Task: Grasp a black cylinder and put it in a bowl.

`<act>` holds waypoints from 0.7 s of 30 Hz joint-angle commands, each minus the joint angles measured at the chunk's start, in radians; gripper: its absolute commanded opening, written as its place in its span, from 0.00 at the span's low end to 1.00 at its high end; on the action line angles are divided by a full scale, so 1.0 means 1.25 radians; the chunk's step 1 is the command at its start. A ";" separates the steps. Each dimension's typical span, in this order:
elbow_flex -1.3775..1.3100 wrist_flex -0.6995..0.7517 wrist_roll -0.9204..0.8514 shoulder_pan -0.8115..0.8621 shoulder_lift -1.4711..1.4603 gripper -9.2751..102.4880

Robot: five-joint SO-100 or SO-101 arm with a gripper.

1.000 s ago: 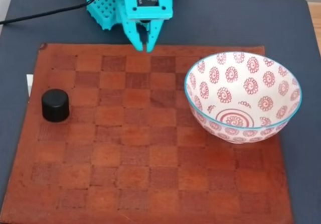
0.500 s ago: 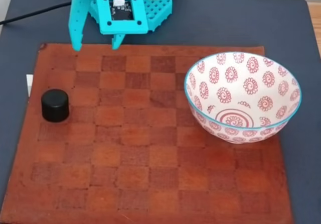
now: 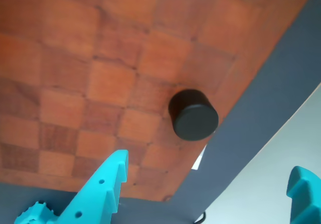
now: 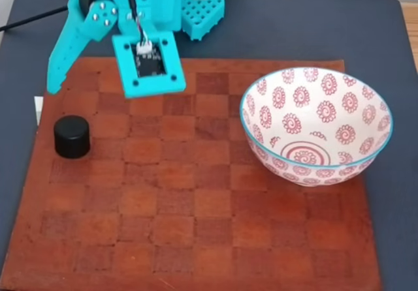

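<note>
Tool swung leftward, lower than half-second ago; black cylinder unmoved, upright near checkered mat's left edge. Tool spread wide, empty, above cylinder. Bowl at mat's right edge, well apart.

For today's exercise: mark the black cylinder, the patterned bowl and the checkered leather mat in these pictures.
black cylinder (image 4: pixel 72 136), fixed view: on its side wall.
bowl (image 4: pixel 316 125), fixed view: on its patterned inner wall.
checkered mat (image 4: pixel 189 219), fixed view: on a bare square near the front.
black cylinder (image 3: pixel 194 115), wrist view: on its flat top.
</note>
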 commanded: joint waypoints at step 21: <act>-0.032 -0.039 -0.002 0.055 -0.163 0.44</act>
